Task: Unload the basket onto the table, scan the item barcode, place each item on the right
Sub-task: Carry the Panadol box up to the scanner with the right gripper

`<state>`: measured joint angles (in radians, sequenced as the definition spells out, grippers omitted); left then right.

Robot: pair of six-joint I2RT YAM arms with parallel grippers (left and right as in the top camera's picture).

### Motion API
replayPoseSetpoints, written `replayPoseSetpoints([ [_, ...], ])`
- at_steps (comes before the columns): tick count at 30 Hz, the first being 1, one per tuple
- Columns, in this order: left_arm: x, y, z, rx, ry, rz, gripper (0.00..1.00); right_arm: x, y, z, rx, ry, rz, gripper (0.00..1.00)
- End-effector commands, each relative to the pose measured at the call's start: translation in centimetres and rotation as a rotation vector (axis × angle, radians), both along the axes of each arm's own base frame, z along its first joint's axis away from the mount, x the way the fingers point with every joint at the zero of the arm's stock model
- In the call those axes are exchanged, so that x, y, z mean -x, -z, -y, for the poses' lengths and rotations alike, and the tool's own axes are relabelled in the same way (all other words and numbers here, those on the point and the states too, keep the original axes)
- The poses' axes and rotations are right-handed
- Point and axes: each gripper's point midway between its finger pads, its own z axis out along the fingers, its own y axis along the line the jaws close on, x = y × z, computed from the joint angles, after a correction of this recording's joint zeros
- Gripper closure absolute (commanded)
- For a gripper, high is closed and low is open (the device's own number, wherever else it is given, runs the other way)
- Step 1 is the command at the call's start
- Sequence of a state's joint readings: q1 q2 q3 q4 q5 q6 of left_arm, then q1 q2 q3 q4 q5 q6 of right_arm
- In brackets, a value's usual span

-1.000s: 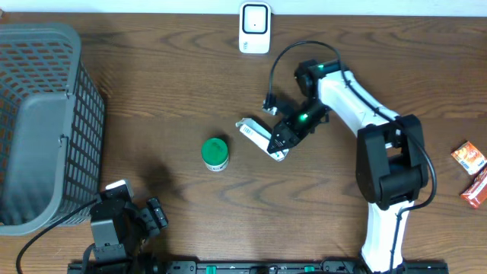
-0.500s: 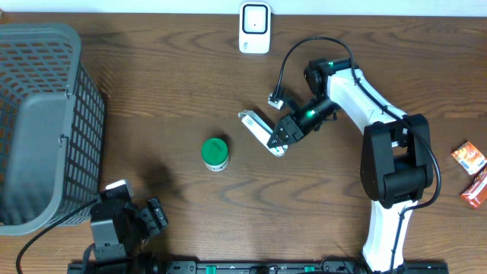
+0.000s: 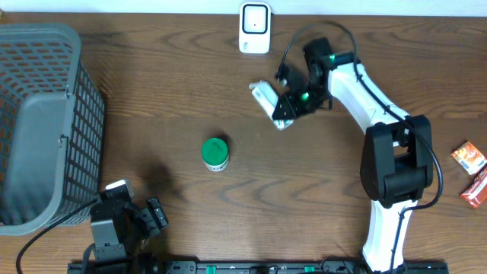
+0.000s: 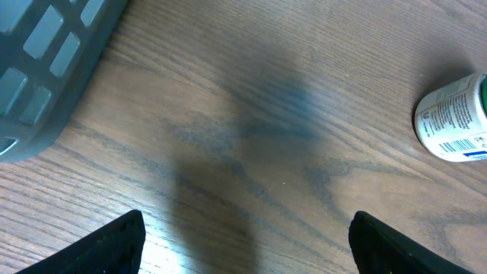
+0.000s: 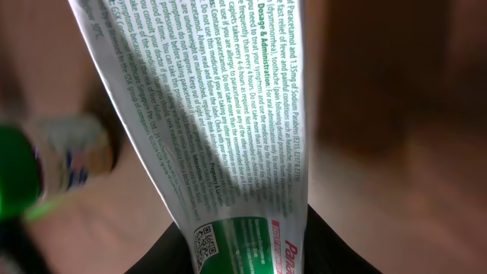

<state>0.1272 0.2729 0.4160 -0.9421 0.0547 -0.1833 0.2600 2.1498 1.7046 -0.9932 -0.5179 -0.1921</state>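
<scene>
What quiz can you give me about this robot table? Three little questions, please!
1. Which gripper holds the white box? A) left gripper B) right gripper C) neither
2. True or false: the green-capped bottle lies inside the basket.
3. Fill in: the left gripper's jaws stand ____.

Key: 1 B. 2 False, it sits outside the basket. 3 open.

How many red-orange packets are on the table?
2. The upper packet lies at the overhead view's right edge; the lower packet just below, partly cut off. Others may be outside view.
</scene>
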Motion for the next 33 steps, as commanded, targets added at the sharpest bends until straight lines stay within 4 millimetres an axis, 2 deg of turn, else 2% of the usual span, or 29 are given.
replayPoseSetpoints([
  [1, 0.0, -0.2, 0.1, 0.002, 0.009, 0.006, 0.14, -4.7, -2.5, 1.7, 0.121, 0.125, 0.138, 0.71],
  [6, 0.0, -0.2, 0.1, 0.002, 0.009, 0.006, 0.14, -9.2, -5.8, 3.7, 0.241, 0.244, 0.316, 0.7],
  [10, 0.0, -0.2, 0.1, 0.002, 0.009, 0.006, 0.14, -11.4, -7.4, 3.8, 0.239, 0.273, 0.417, 0.65],
  [17, 0.0, -0.2, 0.1, 0.002, 0.009, 0.006, 0.14, -15.9, -9.6, 4.4, 0.325, 0.363, 0.64, 0.68],
  [26, 0.0, -0.2, 0.1, 0.002, 0.009, 0.006, 0.14, -19.2, -9.9, 3.3, 0.487, 0.329, 0.866, 0.69],
  [29, 0.0, -0.2, 0.1, 0.002, 0.009, 0.006, 0.14, -20.4, -8.7, 3.0, 0.546, 0.315, 0.919, 0.69],
  [33, 0.0, -0.2, 0.1, 0.002, 0.009, 0.006, 0.14, -21.9, -6.7, 3.1, 0.718, 0.261, 1.009, 0.69],
])
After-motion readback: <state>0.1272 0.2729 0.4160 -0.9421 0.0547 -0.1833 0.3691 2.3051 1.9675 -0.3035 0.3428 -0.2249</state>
